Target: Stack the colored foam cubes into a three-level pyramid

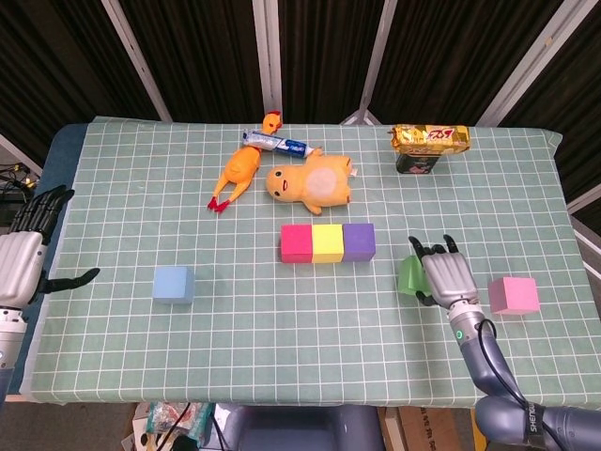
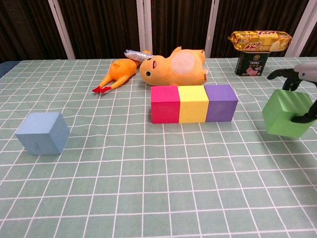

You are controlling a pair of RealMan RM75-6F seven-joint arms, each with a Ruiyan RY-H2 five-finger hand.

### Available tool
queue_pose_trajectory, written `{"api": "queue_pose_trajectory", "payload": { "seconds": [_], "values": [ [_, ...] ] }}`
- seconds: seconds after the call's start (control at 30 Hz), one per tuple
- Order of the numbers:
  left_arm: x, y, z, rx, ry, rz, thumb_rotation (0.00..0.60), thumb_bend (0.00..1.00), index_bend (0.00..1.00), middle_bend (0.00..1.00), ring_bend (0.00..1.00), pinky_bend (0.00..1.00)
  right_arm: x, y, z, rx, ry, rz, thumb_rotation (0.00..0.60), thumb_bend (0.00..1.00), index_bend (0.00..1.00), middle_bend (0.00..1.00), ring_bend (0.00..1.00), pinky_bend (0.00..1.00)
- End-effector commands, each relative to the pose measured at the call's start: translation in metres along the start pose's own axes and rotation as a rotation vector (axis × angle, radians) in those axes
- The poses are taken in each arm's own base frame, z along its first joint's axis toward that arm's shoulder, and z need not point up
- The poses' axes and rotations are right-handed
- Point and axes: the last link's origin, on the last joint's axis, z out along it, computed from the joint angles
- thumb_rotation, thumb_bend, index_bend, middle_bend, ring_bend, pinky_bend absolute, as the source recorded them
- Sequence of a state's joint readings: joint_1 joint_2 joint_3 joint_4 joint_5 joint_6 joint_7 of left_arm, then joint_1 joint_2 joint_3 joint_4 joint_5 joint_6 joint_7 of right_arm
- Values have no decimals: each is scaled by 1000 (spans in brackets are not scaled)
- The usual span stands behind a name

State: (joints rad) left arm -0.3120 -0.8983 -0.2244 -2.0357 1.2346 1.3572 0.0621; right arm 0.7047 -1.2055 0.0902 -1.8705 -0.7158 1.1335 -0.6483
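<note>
Three touching foam cubes (image 2: 193,103) sit mid-table; plush toy (image 2: 174,64) behind, another cube (image 2: 42,133) far left, lifted cube (image 2: 287,113) right.

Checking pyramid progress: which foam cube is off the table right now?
The green cube, held tilted in the right hand. The blue cube, pink cube and three-cube row all rest on the cloth.
</note>
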Motion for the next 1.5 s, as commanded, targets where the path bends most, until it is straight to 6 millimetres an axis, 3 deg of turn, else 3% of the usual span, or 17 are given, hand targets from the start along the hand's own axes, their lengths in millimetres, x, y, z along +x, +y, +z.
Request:
{"api": "queue_pose_trajectory", "payload": {
  "seconds": [0.03,0.43,0.8,1.07,1.5],
  "values": [
    [0,0,0,0,-3,-2,600,105,0,18,0,0,17,-5,3,22,33,-26,600,302,0,346,223,0],
    [3,-1,1,4,0,-22,600,105,0,18,0,0,78,-40,23,111,89,-123,600,302,0,346,223,0],
    [2,-3,2,15,-15,-43,600,105,0,18,0,0,103,-96,55,212,34,-132,600,301,0,352,222,0],
    [3,-5,3,23,-18,-49,600,105,0,18,0,0,102,-109,71,215,18,-122,600,302,0,358,223,0],
    [-1,-8,6,38,-27,-42,600,105,0,18,0,0,94,-109,82,164,-58,-72,600,301,0,358,223,0]
  ]
}}
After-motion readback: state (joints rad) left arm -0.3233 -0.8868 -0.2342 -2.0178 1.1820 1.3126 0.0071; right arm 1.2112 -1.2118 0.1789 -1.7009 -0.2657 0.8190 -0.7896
